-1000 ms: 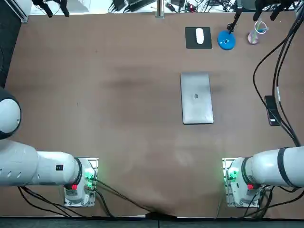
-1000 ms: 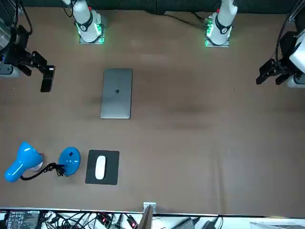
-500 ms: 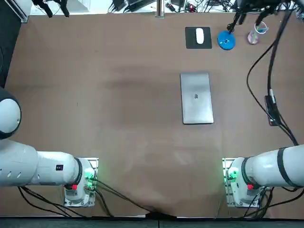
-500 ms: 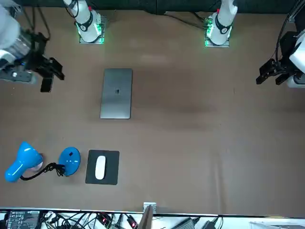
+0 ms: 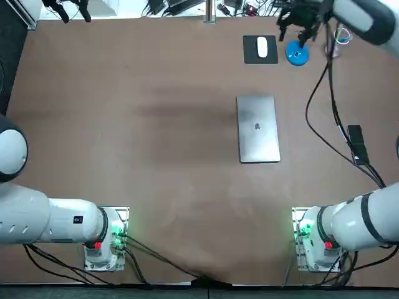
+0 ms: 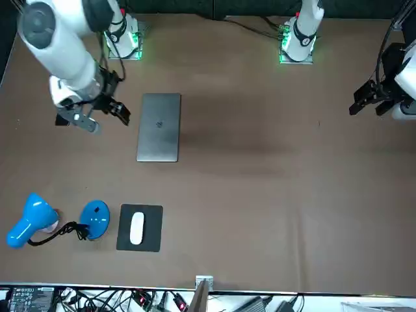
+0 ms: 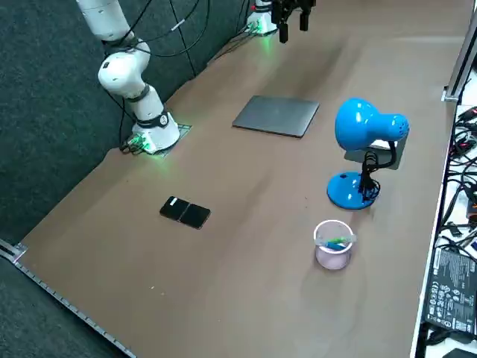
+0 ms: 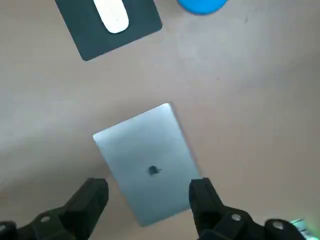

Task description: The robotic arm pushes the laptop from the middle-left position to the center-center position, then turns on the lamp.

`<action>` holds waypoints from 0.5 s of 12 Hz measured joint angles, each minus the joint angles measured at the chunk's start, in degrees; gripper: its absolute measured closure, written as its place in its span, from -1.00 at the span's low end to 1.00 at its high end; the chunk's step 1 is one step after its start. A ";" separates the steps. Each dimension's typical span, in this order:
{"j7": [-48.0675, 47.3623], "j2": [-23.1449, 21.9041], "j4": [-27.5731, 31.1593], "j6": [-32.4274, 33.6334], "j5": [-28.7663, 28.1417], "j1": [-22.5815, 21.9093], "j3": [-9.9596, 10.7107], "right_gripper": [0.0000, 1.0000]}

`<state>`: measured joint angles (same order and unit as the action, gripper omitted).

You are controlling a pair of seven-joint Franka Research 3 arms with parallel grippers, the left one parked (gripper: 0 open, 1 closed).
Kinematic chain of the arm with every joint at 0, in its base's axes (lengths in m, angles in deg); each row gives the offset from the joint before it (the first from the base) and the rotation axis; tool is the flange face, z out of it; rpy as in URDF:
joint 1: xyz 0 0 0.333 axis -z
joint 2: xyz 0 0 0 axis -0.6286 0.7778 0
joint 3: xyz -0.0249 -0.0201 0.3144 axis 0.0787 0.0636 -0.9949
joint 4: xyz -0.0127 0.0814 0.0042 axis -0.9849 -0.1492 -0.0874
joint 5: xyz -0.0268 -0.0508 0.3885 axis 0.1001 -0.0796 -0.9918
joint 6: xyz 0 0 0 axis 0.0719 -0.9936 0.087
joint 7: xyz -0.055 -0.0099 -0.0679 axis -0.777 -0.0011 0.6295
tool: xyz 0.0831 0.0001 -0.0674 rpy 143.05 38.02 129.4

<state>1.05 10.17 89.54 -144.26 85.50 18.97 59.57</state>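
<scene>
Overhead, the brown table (image 5: 124, 124) lies mostly bare. Its whole left half and the strip in front of the arm bases are open.

The laptop (image 5: 257, 129) is closed and flat, somewhat to the robot's right of the table's middle. Its long edges run straight away from the robot. Nothing touches any of its four edges. To its left the surface is free all the way across. Beyond its far short edge there is a clear gap before the desk things begin.

The blue lamp (image 7: 358, 127) stands by the far edge, further to the right than the laptop, and its round base is well apart from it.

The right gripper (image 8: 149, 189) hangs high above the table on the laptop's right side and looks down on it. Its fingers (image 8: 92, 200) are spread wide with nothing between them, and they touch nothing.

The black mouse pad (image 5: 250, 56) sits just beside the lamp base on its left. A dark phone (image 5: 356, 144) lies near the right table edge, apart from the laptop. A small cup (image 7: 332, 257) stands near the lamp on its right. The white mouse (image 5: 262, 47) rests on the pad.
</scene>
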 joint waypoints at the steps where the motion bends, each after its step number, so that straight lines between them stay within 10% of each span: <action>1: -3.90 0.92 0.45 -1.47 0.00 -1.45 -0.01 -1.00; 6: -23.85 3.65 7.40 -13.43 -0.01 -8.48 -0.05 -1.00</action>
<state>-22.80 13.81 96.95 -157.68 85.49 10.50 59.52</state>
